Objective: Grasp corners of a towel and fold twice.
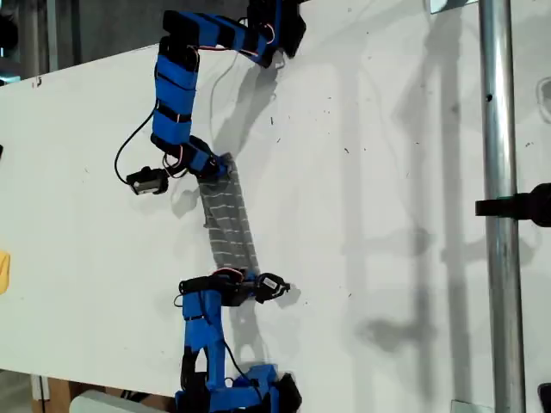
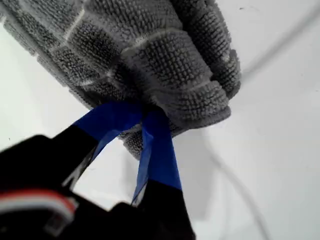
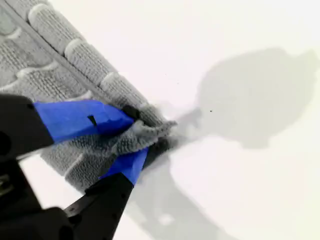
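The grey towel (image 1: 231, 219) with thin white stripes hangs as a narrow band between two blue arms in the exterior view. One arm's gripper (image 1: 215, 168) holds its far end and the other arm's gripper (image 1: 250, 284) is opening to let go of its near end; the wrist views do not show which arm is which. In the first wrist view my first gripper (image 2: 142, 112) is shut on a bunched corner of the towel (image 2: 150, 55). My second gripper (image 3: 137, 132) is opening to let go of another corner (image 3: 152, 130), and the towel (image 3: 60, 70) runs away from it over the white table.
The white table (image 1: 387, 215) stretches wide toward the exterior view's right. A vertical metal pole (image 1: 499, 172) with a black clamp (image 1: 521, 206) stands there. A yellow object (image 1: 3, 271) peeks in at the exterior view's left edge.
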Robot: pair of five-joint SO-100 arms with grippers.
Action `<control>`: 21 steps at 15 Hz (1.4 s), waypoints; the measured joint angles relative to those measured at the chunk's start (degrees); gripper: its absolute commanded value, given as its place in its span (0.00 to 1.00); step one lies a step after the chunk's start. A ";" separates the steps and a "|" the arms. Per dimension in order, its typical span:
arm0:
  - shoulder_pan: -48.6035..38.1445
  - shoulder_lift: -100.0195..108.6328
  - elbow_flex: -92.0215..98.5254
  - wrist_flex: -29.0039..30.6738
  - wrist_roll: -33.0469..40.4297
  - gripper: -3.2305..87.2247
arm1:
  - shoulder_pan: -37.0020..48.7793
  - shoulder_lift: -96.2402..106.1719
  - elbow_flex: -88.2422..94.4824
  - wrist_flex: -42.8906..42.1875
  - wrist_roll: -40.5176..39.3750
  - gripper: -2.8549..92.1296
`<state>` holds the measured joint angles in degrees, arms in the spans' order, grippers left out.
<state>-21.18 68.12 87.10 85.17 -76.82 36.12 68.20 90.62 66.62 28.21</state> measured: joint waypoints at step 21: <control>14.33 86.92 54.67 2.72 -19.69 0.16 | 25.84 65.04 23.47 24.61 14.24 0.49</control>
<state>-6.86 155.04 141.77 87.89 -96.50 61.96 133.24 114.08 91.23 42.45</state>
